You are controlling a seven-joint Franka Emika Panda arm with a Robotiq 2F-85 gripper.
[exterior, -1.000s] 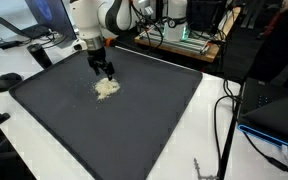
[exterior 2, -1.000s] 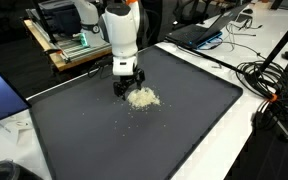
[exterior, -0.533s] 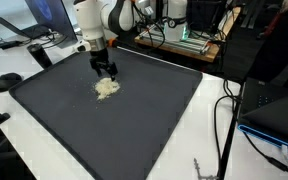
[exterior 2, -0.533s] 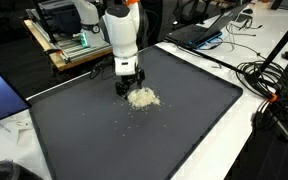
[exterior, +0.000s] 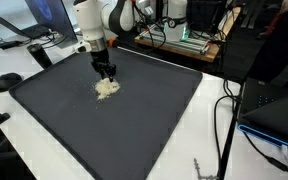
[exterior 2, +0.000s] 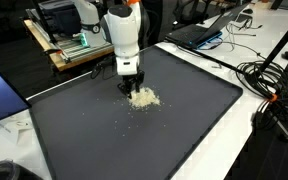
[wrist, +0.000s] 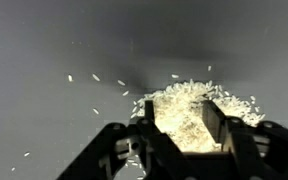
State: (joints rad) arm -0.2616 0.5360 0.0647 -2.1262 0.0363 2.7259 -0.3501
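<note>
A small heap of pale rice grains (exterior: 107, 88) lies on the dark grey mat (exterior: 134, 120); it also shows in the other exterior view (exterior 2: 143, 97) and in the lower middle of the wrist view (wrist: 189, 108). My gripper (exterior: 105, 72) (exterior 2: 131, 86) is down at the mat, its fingers in the heap's edge. In the wrist view the two fingers (wrist: 182, 122) stand apart, open, straddling the heap with grains between them. Loose grains lie scattered around the heap.
The mat covers a white table (exterior: 44, 165). Laptops (exterior 2: 199, 32), cables (exterior 2: 269, 85) and a wooden shelf with electronics (exterior 2: 69, 50) ring the mat. A round black object (exterior: 8, 81) sits by the mat's corner.
The gripper has shifted slightly toward the rice heap and lowered a little. The heap has not visibly changed.
</note>
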